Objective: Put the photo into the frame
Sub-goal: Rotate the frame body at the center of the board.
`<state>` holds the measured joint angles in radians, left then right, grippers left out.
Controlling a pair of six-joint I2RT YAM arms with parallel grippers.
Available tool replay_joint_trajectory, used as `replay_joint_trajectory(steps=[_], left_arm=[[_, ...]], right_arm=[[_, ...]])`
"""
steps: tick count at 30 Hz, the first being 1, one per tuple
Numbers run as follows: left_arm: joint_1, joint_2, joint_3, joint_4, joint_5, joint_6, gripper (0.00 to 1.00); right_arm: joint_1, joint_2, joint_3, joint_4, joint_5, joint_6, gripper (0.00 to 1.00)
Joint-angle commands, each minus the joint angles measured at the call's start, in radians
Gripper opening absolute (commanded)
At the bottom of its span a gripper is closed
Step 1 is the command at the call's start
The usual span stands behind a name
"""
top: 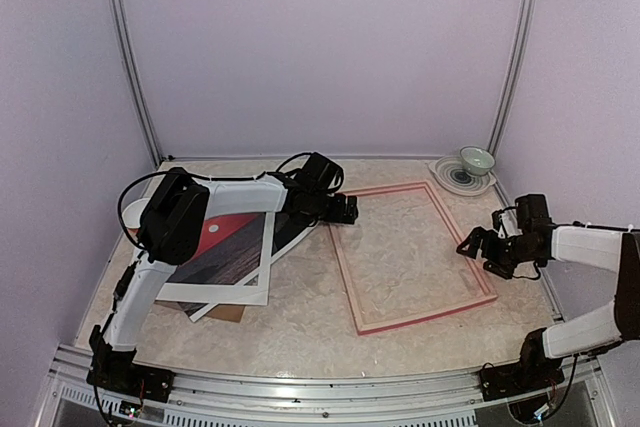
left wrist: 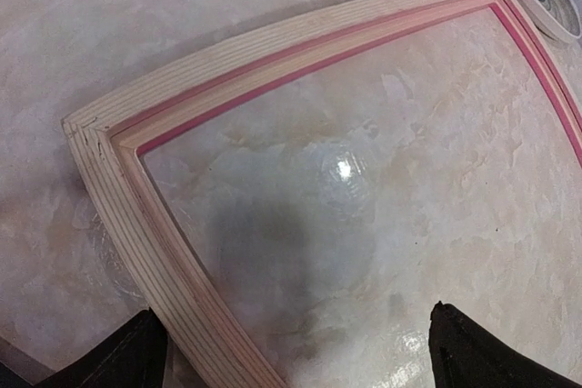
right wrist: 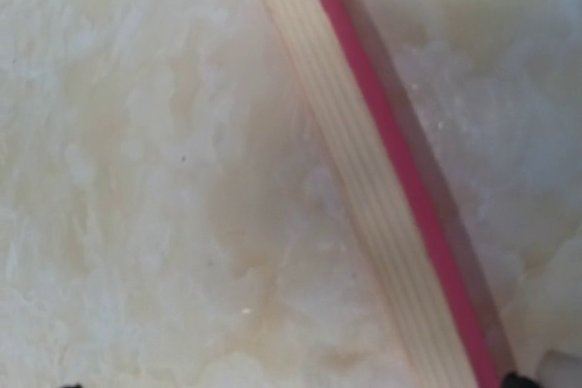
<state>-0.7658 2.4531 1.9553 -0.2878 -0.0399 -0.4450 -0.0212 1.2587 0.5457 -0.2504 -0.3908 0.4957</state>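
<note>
Task not started. Frame (top: 345, 277) lies back-up mid-table, no photo in it. Photo (top: 225, 247) well left, stacked with white mat (top: 220, 294). Left gripper (top: 347, 211) wide, empty, over frame corner. Right gripper (top: 476, 245) wide, empty, beside right rail. Insertion outstanding.

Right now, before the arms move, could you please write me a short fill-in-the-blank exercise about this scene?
1. The left gripper hovers near a ____ of the frame.
2. Both it and the right gripper are ____.
3. The photo lies to the ____ of the frame.
Missing words: corner; open; left.
</note>
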Motion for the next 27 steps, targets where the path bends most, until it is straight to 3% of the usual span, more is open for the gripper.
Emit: replay_joint_trajectory(steps=[1,27], left_arm=[[0.0,0.024,0.031,0.05,0.034,0.007,0.99],[0.025,0.023,0.035,0.075,0.016,0.01,0.99]], right_arm=[[0.046,-0.038,-0.028,-0.018,-0.037,0.033,0.99],[0.152,-0.064,-0.048,-0.034,0.006,0.08,0.99]])
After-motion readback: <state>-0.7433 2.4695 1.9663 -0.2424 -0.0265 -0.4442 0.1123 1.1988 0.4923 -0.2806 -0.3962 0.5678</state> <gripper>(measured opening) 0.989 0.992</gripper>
